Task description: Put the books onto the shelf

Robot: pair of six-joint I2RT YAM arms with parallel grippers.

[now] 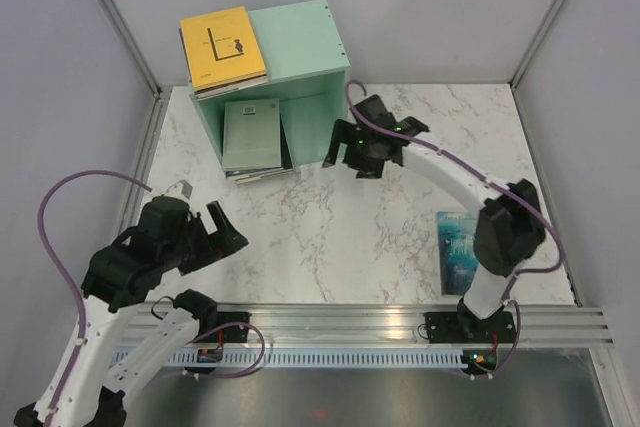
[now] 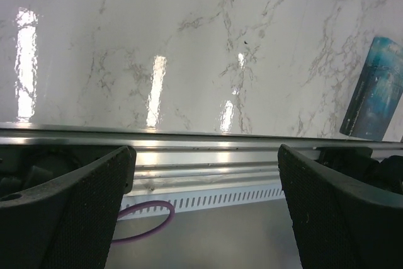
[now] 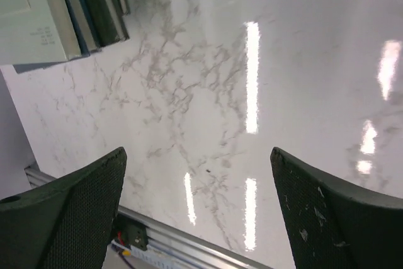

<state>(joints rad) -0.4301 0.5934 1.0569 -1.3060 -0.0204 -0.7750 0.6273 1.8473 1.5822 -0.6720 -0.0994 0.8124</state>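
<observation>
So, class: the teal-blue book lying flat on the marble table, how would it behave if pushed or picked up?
The teal-blue book looks thin, so it probably bends when lifted by one edge. It lies flat on the table, whose surface shows glossy reflections, so a push likely slides it rather than tipping it. It probably feels light.

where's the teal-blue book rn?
Top view: the teal-blue book lies flat on the table near its right front corner, partly under the right arm, well away from the shelf.
</observation>
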